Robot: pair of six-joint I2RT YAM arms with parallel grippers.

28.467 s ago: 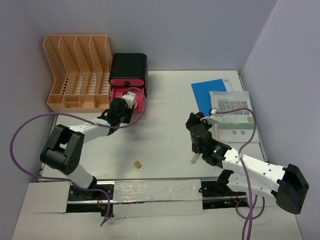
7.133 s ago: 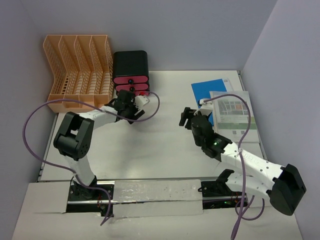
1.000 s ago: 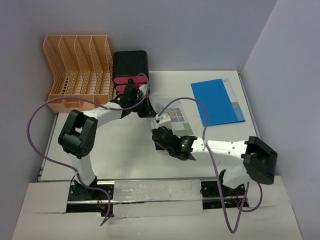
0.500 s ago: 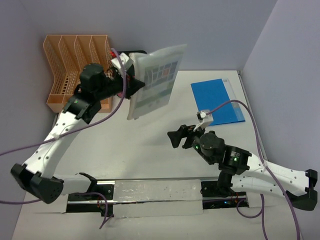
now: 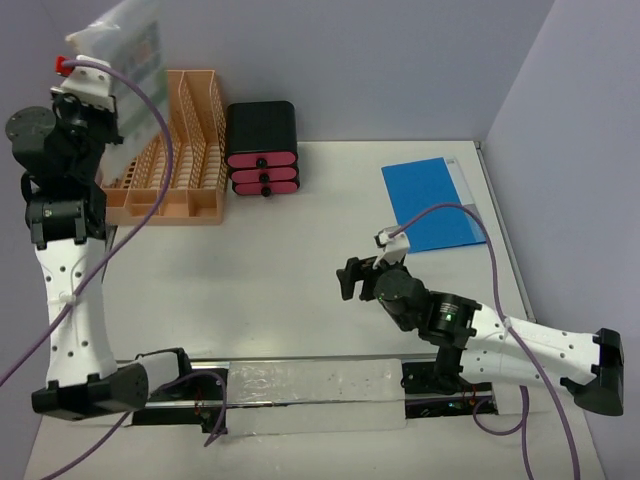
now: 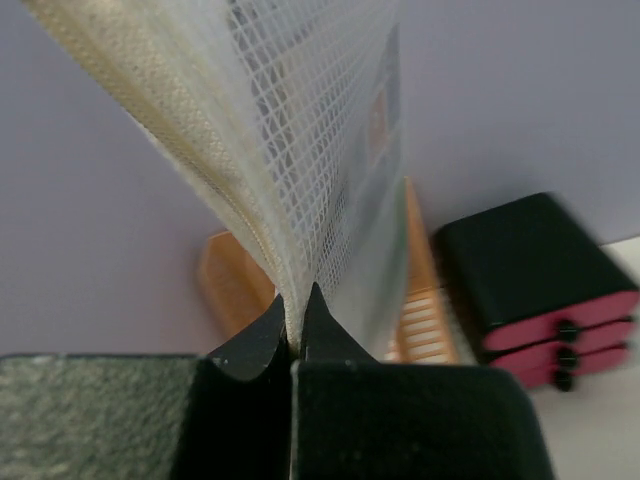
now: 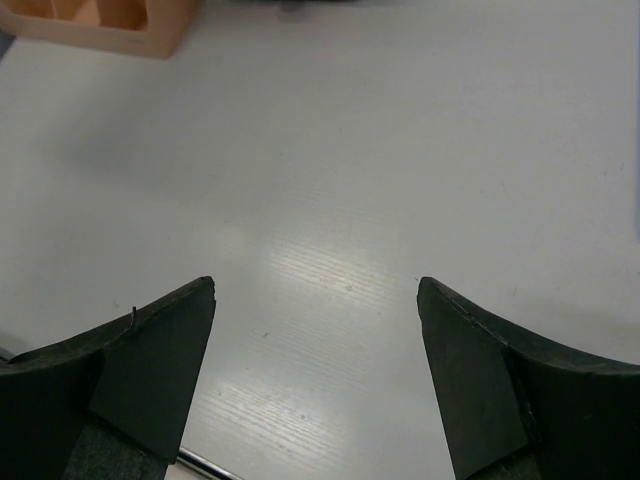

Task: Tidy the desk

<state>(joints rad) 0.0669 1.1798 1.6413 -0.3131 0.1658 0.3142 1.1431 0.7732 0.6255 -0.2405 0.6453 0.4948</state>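
The desk (image 5: 270, 280) is a wide white tabletop. My left arm is raised high at the far left, and my left gripper (image 5: 100, 88) is shut on the edge of a clear mesh document pouch (image 5: 130, 45) with a printed sheet inside. The pouch hangs in the air over the left end of the peach file rack (image 5: 185, 150). The left wrist view shows the black fingertips (image 6: 320, 335) pinching the pouch (image 6: 320, 150). My right gripper (image 5: 352, 278) hovers low over the desk's middle, open and holding nothing (image 7: 315, 300).
A black box with pink drawers (image 5: 262, 150), all pushed in, stands right of the rack. A blue folder (image 5: 432, 203) lies flat at the back right. Purple cables trail from both wrists. Walls close the back and right sides.
My left arm has lifted the pouch off the desk and swung it left, from near the drawer box to above the file rack. My right gripper let go, opened wide and drew back.
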